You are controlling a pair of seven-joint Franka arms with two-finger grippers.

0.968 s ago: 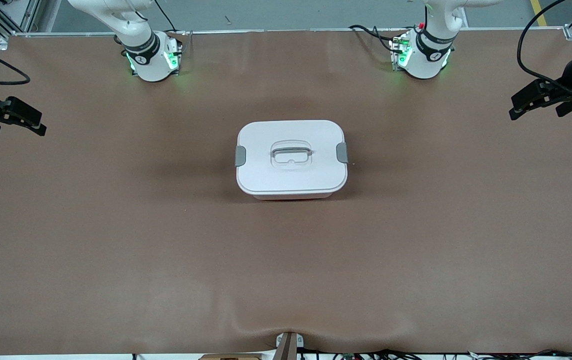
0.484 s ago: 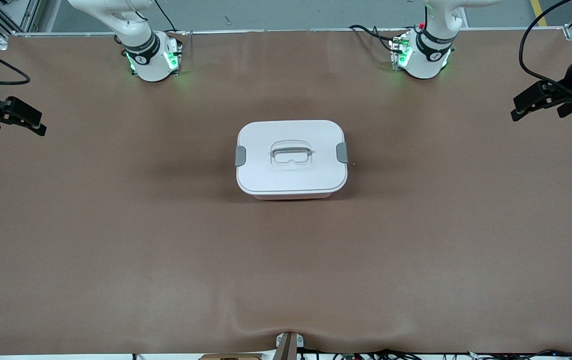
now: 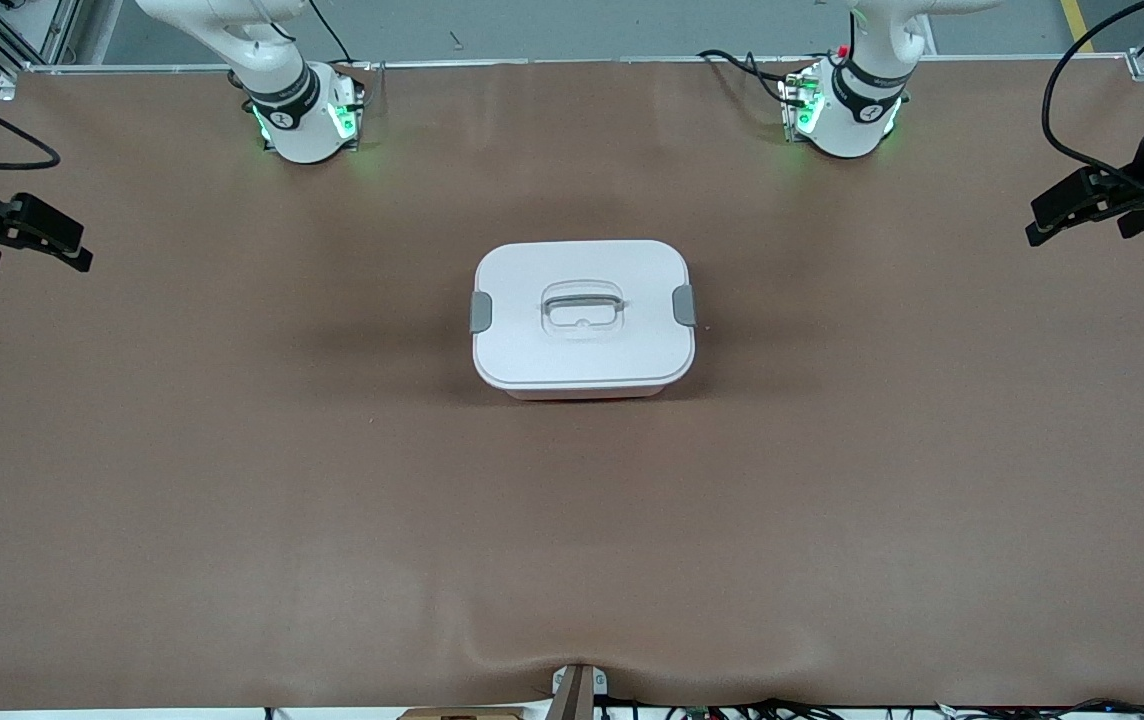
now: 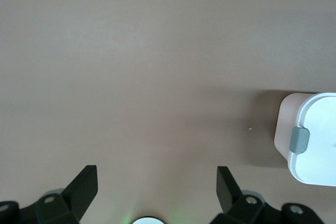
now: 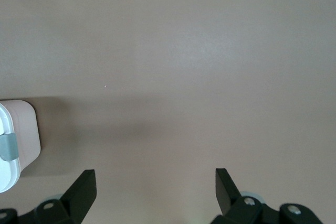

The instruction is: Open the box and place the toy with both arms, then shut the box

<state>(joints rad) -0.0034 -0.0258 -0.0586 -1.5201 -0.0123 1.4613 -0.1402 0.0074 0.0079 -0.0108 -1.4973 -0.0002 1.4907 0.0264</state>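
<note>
The box (image 3: 582, 320) stands in the middle of the table with its white lid on. A grey clip sits at each end (image 3: 481, 311) (image 3: 684, 304), and the recessed handle (image 3: 582, 305) is in the lid's centre. The toy is out of view. My left gripper (image 3: 1077, 232) hangs open over the left arm's end of the table, well apart from the box. In the left wrist view the gripper (image 4: 157, 174) holds nothing, and one end of the box (image 4: 315, 140) shows. My right gripper (image 3: 40, 262) (image 5: 156, 177) waits open and empty over the right arm's end, with the box end (image 5: 21, 135) in its wrist view.
Brown cloth (image 3: 232, 480) covers the whole table and has a small fold at the near edge by a bracket (image 3: 572, 688). The two arm bases (image 3: 302, 115) (image 3: 847, 110) stand along the table edge farthest from the front camera. Cables hang near the left gripper.
My left gripper has drifted slightly outward toward the left arm's end of the table. The right gripper and the box have not moved.
</note>
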